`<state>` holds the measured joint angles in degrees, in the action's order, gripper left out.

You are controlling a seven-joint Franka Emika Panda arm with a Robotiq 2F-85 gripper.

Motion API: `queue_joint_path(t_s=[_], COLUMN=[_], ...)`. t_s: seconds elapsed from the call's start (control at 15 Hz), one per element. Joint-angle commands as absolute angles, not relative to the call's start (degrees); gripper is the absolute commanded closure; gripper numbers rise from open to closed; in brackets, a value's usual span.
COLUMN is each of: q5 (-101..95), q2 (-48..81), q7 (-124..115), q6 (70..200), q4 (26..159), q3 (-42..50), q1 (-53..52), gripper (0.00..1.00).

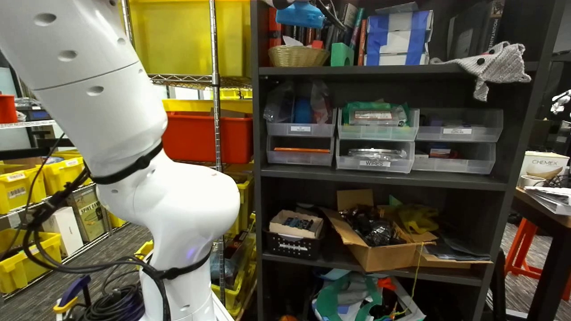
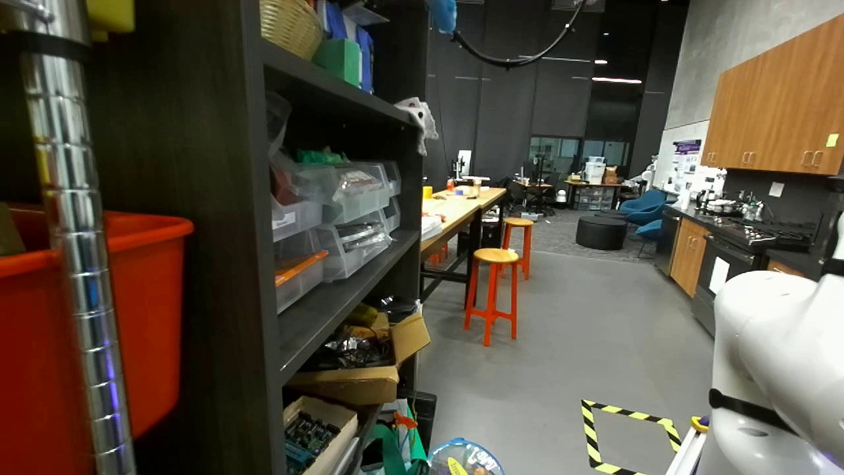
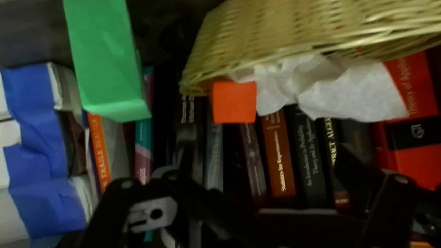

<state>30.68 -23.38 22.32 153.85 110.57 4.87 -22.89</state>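
In the wrist view, where the scene stands upside down, my gripper (image 3: 271,160) is open, its dark fingers spread wide with nothing held between them. Behind the gap is a row of books (image 3: 279,158). Close by is a wicker basket (image 3: 293,38) with crumpled white paper (image 3: 348,93) and an orange block (image 3: 234,102) at its rim. A green block (image 3: 106,62) stands beside the basket. An exterior view shows the same basket (image 1: 299,57) and green block (image 1: 342,55) on the upper shelf. A blue piece (image 1: 300,15) hangs before them; its link to the gripper is unclear.
A box with blue stripes (image 1: 398,38) and a grey knitted toy (image 1: 495,67) share the upper shelf (image 1: 379,70). Clear plastic bins (image 1: 375,154) and an open cardboard box (image 1: 383,258) sit lower. A wire rack post (image 1: 216,120) and red bin (image 1: 192,136) flank the bookcase.
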Motion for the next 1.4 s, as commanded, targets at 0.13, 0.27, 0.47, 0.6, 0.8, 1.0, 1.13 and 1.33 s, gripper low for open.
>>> queue_joint_path(t_s=[0.13, 0.27, 0.47, 0.6, 0.8, 1.0, 1.13, 1.33], q5=[39.4, 40.7, 41.7, 41.8, 40.2, 38.0, 37.9, 38.0], q2=[-17.1, -16.0, -15.5, -15.3, -15.2, -14.9, -14.4, -13.7], q7=[35.2, 36.8, 37.9, 38.0, 36.5, 35.5, 35.6, 35.6], q6=[166.0, 165.2, 163.6, 163.1, 160.4, 157.7, 156.8, 156.2], q4=[106.8, 106.0, 105.2, 104.7, 105.0, 106.1, 106.1, 105.7], q3=[9.3, 10.4, 11.6, 12.0, 12.0, 12.0, 12.1, 12.0], q1=[-29.9, -31.0, -32.0, -32.4, -31.7, -30.5, -30.3, -30.2], gripper=[0.00, 0.00, 0.00, 0.00, 0.00, 0.00, 0.00, 0.00])
